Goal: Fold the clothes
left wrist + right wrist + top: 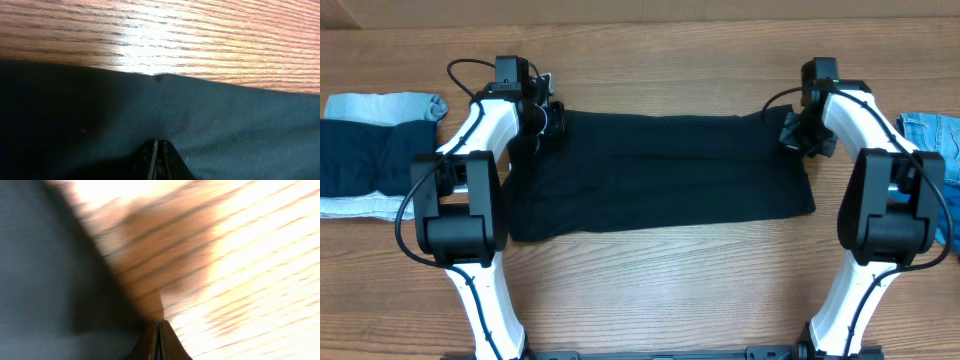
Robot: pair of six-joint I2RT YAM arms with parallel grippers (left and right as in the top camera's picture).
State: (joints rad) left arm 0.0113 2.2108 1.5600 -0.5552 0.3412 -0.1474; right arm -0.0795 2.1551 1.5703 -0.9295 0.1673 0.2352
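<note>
The left end effector (545,115) is closed tight on the far left corner of the black garment (660,175). The right end effector (794,132), blurred in its wrist view, seems pinched shut just beside the far right corner. The garment lies flat on the surface (650,290), so a shallow right grip could slip mid-fold and skew it.

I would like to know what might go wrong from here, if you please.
The right gripper seems shut on the black garment only at its very edge, so that corner may slip free. The left gripper bites in, so the fold may come out skewed. The right arm may brush the nearby denim.
</note>
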